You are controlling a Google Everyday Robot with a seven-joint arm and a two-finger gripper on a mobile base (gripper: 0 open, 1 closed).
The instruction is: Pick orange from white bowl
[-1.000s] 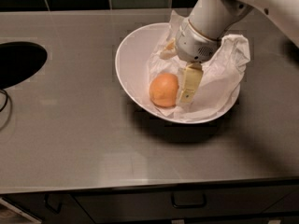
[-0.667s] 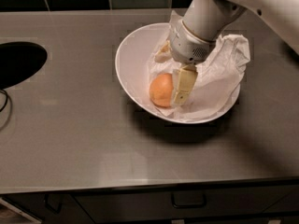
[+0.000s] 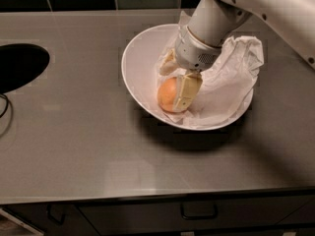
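1. At the front edge, the counter: a bare, smooth grey top that carries the bowl. Risk: the bowl is not held down, so a sideways push from the arm would likely slide it.
2. On the counter, centre: the white bowl, wide, glossy, its rim slanted. Risk: its slick inner wall gives a nudged fruit nothing to stop against.
3. In the bowl's near-left part: the orange, resting at the edge of the paper lining. Risk: it is round and smooth, so an off-centre squeeze could pop it out sideways or roll it up the wall.
4. Around the orange: the pincer, reaching down into the bowl, fingers spread wide. One finger lies against the fruit's near-right side and the other stands off its far-left side. Not yet clamped, in my judgement. Risk: if one finger meets the fruit first, it pushes the fruit instead of gripping it.
5. Right of and behind the pincer: the crumpled white paper, heaped over the rim. Risk: a fold caught under a finger would weaken the grip or come up with the fruit.
6. Far left: a dark round opening in the counter. Risk: an escaped orange could roll there.
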